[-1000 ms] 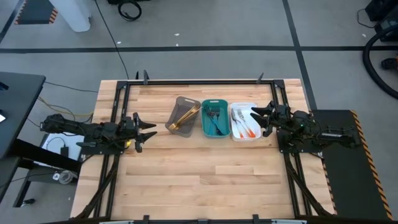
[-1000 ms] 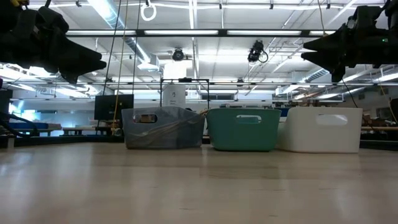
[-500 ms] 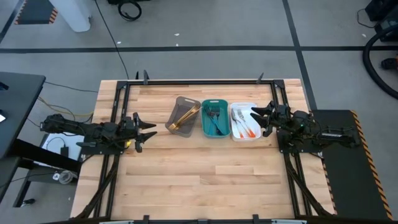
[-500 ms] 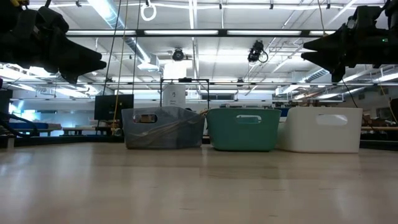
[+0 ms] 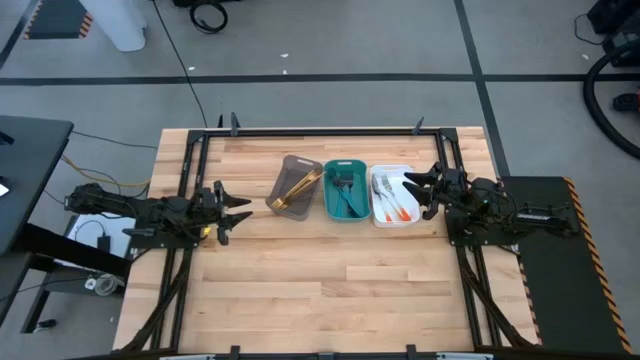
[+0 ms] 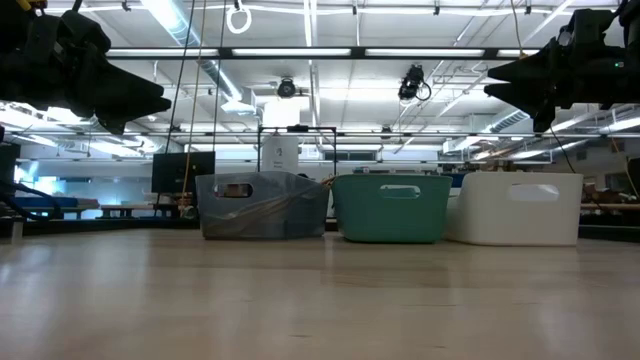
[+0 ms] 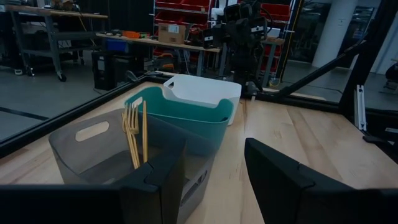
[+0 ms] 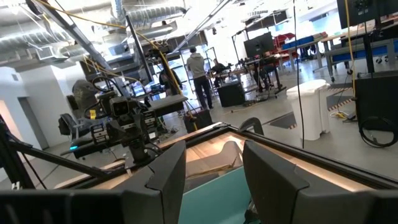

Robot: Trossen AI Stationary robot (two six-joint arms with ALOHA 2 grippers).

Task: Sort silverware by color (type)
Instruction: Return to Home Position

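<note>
Hovering over the left side of the table, the left gripper has its two fingers parted by a clear gap, nothing between them. Right gripper is raised over the opposite side, tips pointing back toward the left one, fingers likewise spread and empty. Three trays sit in a row between the two grippers. The grey-brown tray lies just ahead of the left gripper's tips and is turned slightly askew; the teal tray is next beyond it; the white tray is farthest from the left gripper and sits just in front of the right gripper's tips. All silverware in view is inside trays. Gold pieces lie in the grey-brown tray, and the left wrist view shows them leaning against its wall, tines up. Blue-handled pieces are in the teal tray, orange-handled pieces in the white tray. Neither gripper touches a tray or any utensil. In the right wrist view a person stands in the room well beyond the table.
</note>
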